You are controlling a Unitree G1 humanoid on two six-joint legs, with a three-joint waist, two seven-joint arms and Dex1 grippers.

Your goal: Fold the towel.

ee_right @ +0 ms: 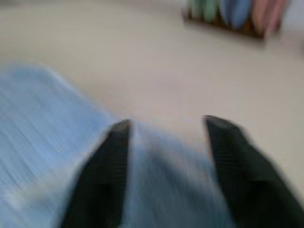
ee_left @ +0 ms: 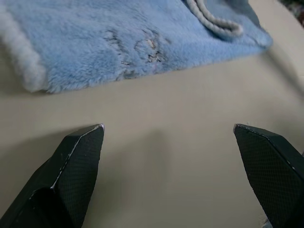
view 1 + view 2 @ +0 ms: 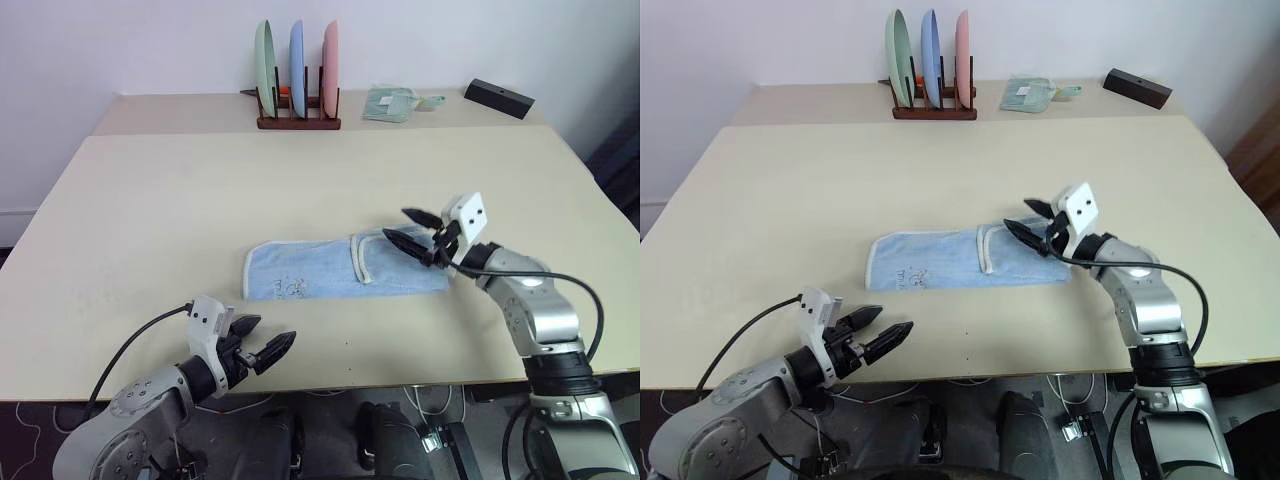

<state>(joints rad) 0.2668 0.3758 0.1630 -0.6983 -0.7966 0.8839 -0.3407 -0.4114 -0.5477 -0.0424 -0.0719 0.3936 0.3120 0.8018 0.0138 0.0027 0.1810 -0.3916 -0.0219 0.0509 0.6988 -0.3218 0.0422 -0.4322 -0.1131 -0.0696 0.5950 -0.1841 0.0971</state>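
Note:
The light blue towel [image 3: 330, 268] lies flat in the middle of the table, its right end folded over with the white edging showing, a small dark logo [image 2: 142, 47] near its left end. My right gripper [image 3: 412, 230] hovers open just over the towel's folded right end, nothing between its fingers. My left gripper [image 3: 262, 340] stands open near the table's front edge, a short way in front of the towel's left end, empty.
A wooden rack [image 3: 297, 120] with three upright plates stands at the back of the beige table [image 3: 150, 220]. A pale green folded item [image 3: 392, 102] and a black block [image 3: 498, 97] lie at the back right.

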